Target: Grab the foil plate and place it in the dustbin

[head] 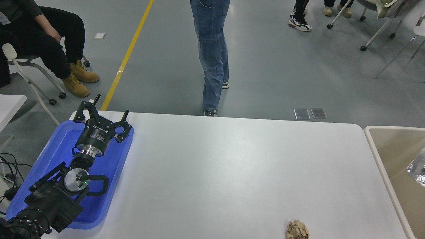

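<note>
The foil plate (418,171) is a shiny silver crinkled piece at the right edge of the picture, over the dustbin (382,159), a beige bin with a pale rounded rim beside the table's right end. Only part of the plate shows. My left gripper (101,111) is open and parked over the blue tray at the lower left. My right arm and gripper are out of view.
A flat blue tray (53,156) lies under my left arm at the table's left end. A small crumpled brown paper ball (297,229) sits near the front edge. A person in jeans (212,56) stands beyond the far edge. Another person sits at the upper left.
</note>
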